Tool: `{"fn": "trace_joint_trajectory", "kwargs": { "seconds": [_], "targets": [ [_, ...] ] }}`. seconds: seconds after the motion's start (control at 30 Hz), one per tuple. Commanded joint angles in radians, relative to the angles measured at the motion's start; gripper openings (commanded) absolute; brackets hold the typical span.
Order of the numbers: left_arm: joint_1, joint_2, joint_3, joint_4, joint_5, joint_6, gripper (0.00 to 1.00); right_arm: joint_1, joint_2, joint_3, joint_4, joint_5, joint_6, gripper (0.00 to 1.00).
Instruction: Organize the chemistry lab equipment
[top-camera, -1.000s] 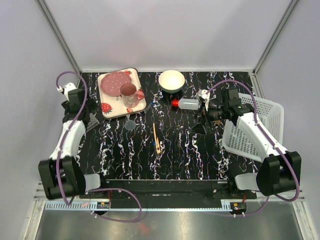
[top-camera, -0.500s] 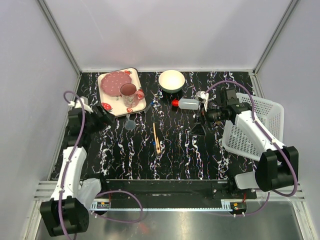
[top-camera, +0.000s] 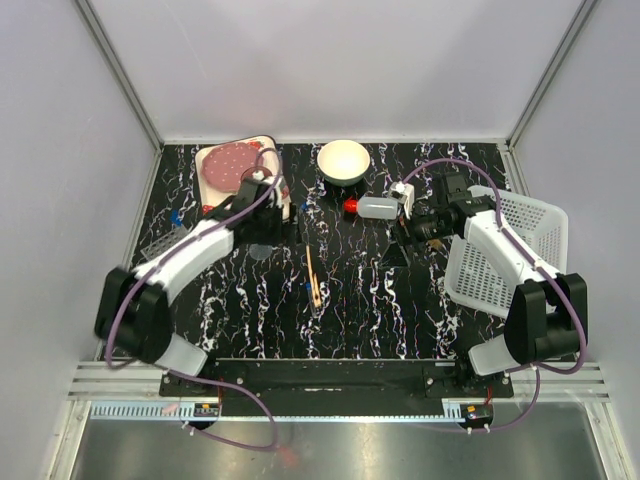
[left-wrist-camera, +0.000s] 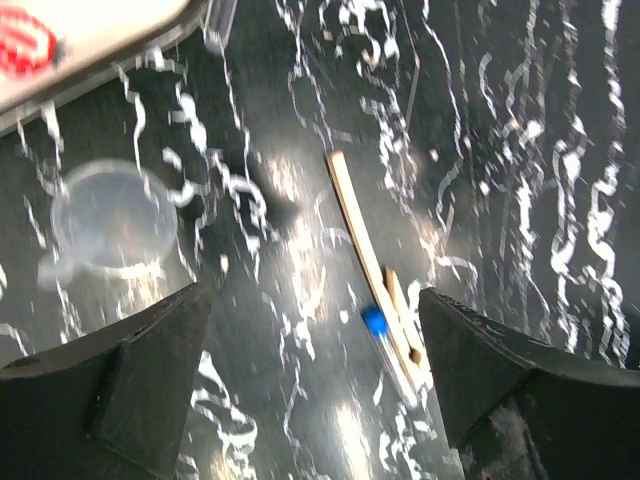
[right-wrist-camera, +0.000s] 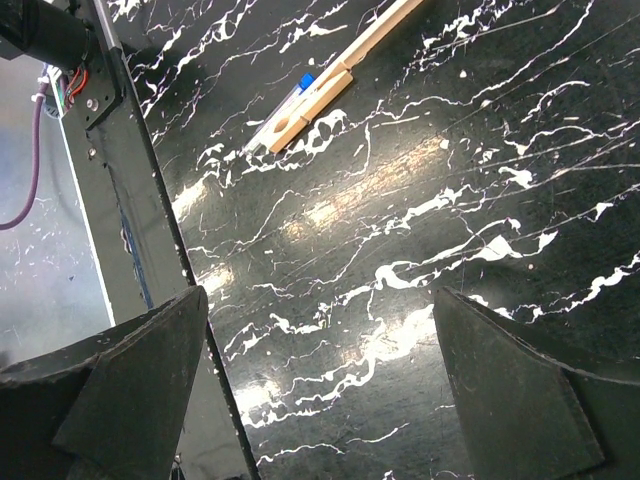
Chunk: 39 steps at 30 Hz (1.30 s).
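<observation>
Left gripper (left-wrist-camera: 312, 295): jaws wide, empty, above bare table (left-wrist-camera: 520, 150) between cup (left-wrist-camera: 110, 220) and stick (left-wrist-camera: 362, 255); tray (left-wrist-camera: 100, 40) rim close behind. Right gripper (right-wrist-camera: 320, 295): jaws wide, empty, over open tabletop. Bottle (top-camera: 378, 207) lies near bowl (top-camera: 343, 160).

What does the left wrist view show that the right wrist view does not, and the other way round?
Only the left wrist view shows the tiny clear cup and a corner of the strawberry-print tray. Only the right wrist view shows the dark edge rail and a purple cable. Both show the thin wooden stick with a blue-capped tube beside it, on the black marbled table.
</observation>
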Motion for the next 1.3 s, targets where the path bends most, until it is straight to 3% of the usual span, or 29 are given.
{"fn": "trace_joint_trajectory", "kwargs": {
  "seconds": [0.0,0.23,0.43,0.87,1.27],
  "targets": [
    [-0.014,0.217,0.187,-0.049,-0.099,0.093,0.86,0.003,-0.002,-0.013,0.002,-0.014,-0.01,1.0],
    [-0.014,0.51,0.453,-0.114,-0.121,0.159,0.78,0.001,0.015,-0.017,0.007,-0.017,-0.026,1.0],
    [-0.016,0.653,0.559,-0.151,-0.167,0.184,0.76,0.0,0.023,-0.018,0.005,-0.037,-0.034,1.0],
    [0.004,0.801,0.672,-0.173,-0.219,0.19,0.7,-0.008,0.021,-0.024,0.003,-0.045,-0.043,1.0],
    [0.032,0.86,0.748,-0.205,-0.182,0.207,0.51,-0.014,0.027,-0.023,0.003,-0.045,-0.046,1.0]
  ]
}}
